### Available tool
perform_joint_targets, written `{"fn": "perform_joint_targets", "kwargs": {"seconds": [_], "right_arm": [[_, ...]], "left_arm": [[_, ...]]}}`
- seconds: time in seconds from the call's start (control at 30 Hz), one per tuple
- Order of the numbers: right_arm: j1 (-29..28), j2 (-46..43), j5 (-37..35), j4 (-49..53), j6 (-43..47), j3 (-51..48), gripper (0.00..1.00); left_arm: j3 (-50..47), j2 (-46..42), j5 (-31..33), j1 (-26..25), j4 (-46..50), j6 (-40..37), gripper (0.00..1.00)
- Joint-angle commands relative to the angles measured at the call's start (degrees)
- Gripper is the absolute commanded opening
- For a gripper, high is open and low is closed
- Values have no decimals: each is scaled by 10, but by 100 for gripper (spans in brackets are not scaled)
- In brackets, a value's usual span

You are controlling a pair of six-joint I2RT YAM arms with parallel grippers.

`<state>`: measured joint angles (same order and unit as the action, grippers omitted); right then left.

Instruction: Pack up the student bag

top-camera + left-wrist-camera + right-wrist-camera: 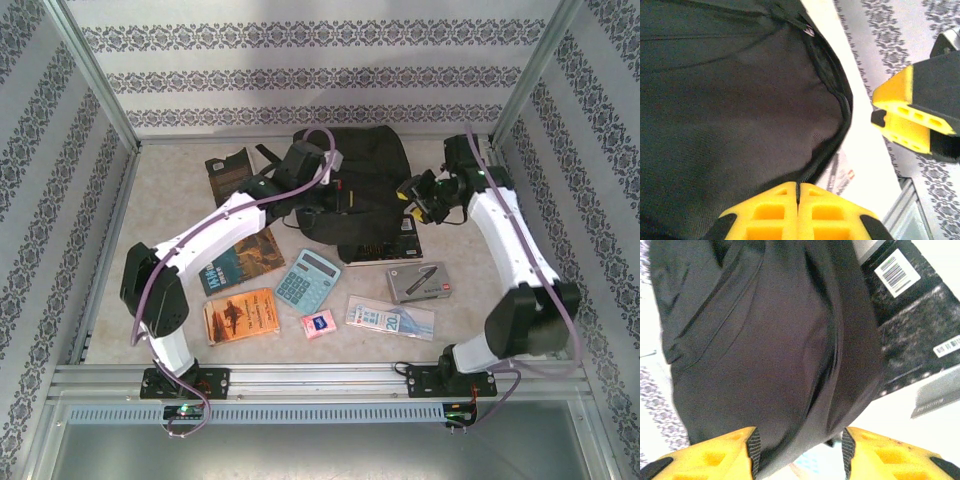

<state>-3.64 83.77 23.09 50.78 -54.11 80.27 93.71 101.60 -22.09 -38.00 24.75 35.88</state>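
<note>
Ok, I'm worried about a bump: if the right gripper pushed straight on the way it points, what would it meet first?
The student bag: its black fabric lies right ahead of the right gripper, reaching in between its parted jaws. The black book lies off to the side, probably out of line.

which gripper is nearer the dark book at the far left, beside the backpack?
Left. The left gripper is over the middle of the backpack, to the right of the dark book. The right gripper is at the backpack's right side, farther off.
</note>
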Motion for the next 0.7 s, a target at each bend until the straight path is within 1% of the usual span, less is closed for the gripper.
{"fn": "perform_joint_targets", "kwargs": {"seconds": [0.0, 0.1, 0.13, 0.2, 0.23, 0.33, 0.43, 0.47, 0.57, 0.67], "right_arm": [[-10, -47, -6, 28, -75, -29, 50], [-10, -82, 9, 21, -115, -63, 56], [-9, -91, 14, 12, -131, -79, 57], [-9, -106, 21, -19, -163, -113, 58], [-8, -110, 26, -41, -179, -131, 61], [-13, -106, 47, -108, -209, -161, 60], [-29, -89, 42, -112, -203, -158, 57], [-33, -86, 41, -111, -202, -159, 55], [-41, -91, 32, -120, -204, -173, 45], [-48, -98, 24, -129, -204, -193, 32]], "left_arm": [[51, 13, -13, -22, -13, 18, 0], [67, 27, -13, -40, -15, 24, 0], [68, 31, -13, -45, -19, 27, 0], [69, 37, -13, -56, -25, 32, 0], [68, 40, -14, -60, -28, 34, 0], [69, 48, -13, -75, -35, 39, 0], [74, 56, -13, -86, -35, 40, 0], [75, 58, -12, -87, -35, 40, 0], [80, 62, -11, -88, -34, 40, 0], [85, 62, -8, -88, -31, 35, 0]]}}
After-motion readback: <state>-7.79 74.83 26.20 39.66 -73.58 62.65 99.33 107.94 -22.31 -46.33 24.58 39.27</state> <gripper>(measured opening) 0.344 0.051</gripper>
